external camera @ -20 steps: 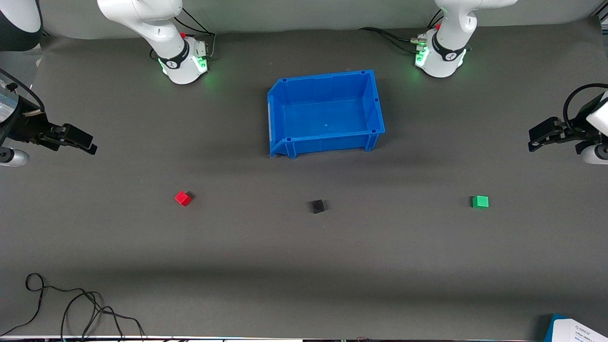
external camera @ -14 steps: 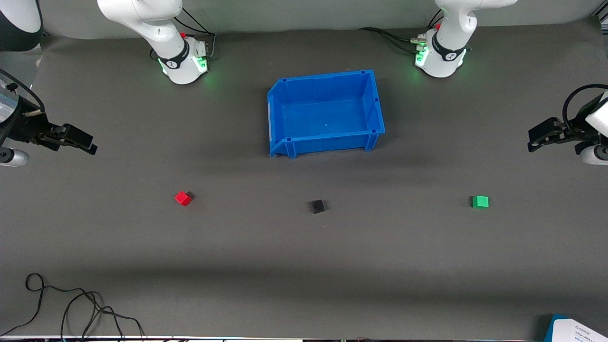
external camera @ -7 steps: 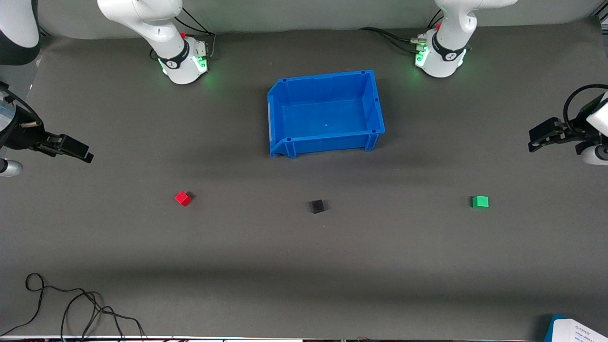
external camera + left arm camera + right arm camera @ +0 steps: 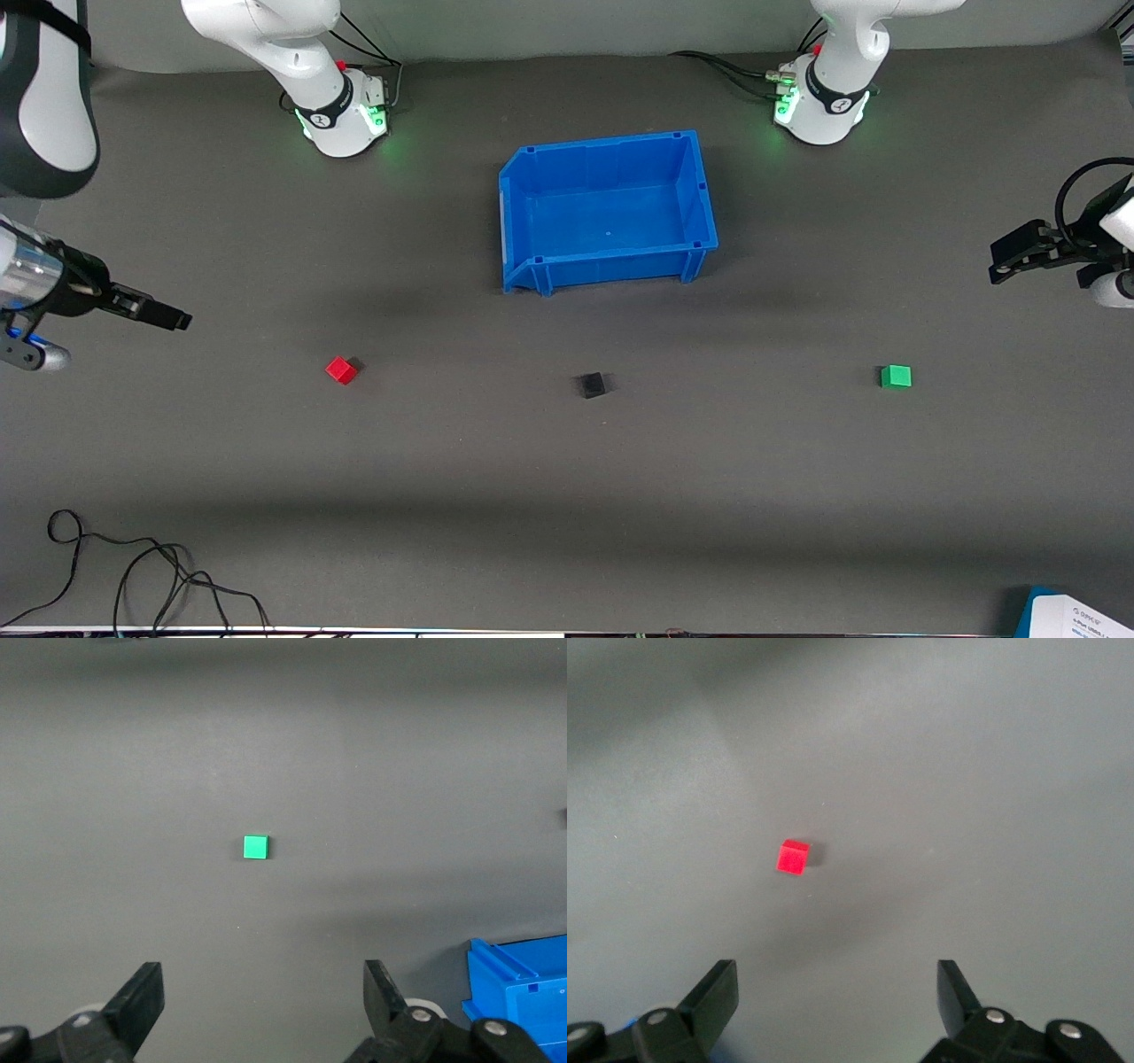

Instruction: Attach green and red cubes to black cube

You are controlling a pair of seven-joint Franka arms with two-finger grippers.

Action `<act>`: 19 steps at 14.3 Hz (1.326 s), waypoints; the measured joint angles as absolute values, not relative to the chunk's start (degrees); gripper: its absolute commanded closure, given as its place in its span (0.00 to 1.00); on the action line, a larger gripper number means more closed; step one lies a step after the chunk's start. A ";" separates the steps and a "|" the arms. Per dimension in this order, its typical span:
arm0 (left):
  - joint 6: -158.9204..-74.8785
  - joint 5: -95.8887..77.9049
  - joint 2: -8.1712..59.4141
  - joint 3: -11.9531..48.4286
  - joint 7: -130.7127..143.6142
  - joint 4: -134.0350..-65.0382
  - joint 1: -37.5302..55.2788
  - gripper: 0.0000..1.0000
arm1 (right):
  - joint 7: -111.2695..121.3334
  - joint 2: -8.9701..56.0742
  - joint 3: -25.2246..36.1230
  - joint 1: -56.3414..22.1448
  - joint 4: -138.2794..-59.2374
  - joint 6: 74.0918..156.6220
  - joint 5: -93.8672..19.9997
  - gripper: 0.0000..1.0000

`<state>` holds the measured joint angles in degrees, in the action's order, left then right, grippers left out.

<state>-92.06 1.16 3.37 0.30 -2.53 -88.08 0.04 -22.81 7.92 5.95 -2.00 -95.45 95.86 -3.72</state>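
The black cube (image 4: 592, 385) sits on the grey mat, nearer the front camera than the blue bin. The red cube (image 4: 341, 369) lies toward the right arm's end; it also shows in the right wrist view (image 4: 792, 857). The green cube (image 4: 896, 376) lies toward the left arm's end; it also shows in the left wrist view (image 4: 256, 847). My right gripper (image 4: 168, 317) is open and empty, up over the mat at the right arm's end, apart from the red cube. My left gripper (image 4: 999, 264) is open and empty over the mat at the left arm's end, apart from the green cube.
An empty blue bin (image 4: 700, 190) stands mid-table, between the two arm bases; its corner shows in the left wrist view (image 4: 523, 974). Black cables (image 4: 133, 567) lie at the mat's near edge at the right arm's end. A blue-and-white box (image 4: 1076, 616) sits at the near corner at the left arm's end.
My right gripper has moved toward the front camera and a little toward the red cube. My left gripper has barely shifted. The cubes have not moved.
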 measured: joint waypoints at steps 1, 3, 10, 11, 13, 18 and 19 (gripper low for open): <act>-92.05 1.17 3.37 0.27 0.45 -88.03 0.03 0.00 | -26.63 8.32 5.92 -2.24 -95.89 95.86 -4.80 0.01; -92.09 1.17 3.32 0.24 7.10 -87.88 -0.04 0.00 | -35.11 9.24 5.76 -3.53 -97.10 96.65 -5.51 0.01; -90.81 0.87 3.57 -0.33 34.49 -87.50 -3.70 0.00 | -49.96 15.04 5.62 -7.48 -108.51 115.94 -4.04 0.05; -90.02 -0.43 3.59 -0.44 38.33 -87.01 -5.45 0.00 | -49.96 15.63 5.60 -7.86 -111.34 120.73 -3.34 0.05; -89.42 -3.08 3.65 -0.66 43.86 -86.57 -8.89 0.00 | -49.96 16.68 5.57 -9.12 -116.46 128.42 -3.00 0.09; -90.69 -3.81 7.86 -0.78 59.46 -86.69 -13.38 0.00 | -49.96 22.97 5.55 -10.08 -119.09 137.53 -2.91 0.09; -91.94 -3.86 9.59 -0.65 63.49 -86.85 -13.34 0.00 | -49.98 24.28 5.55 -10.09 -119.06 139.02 -2.91 0.09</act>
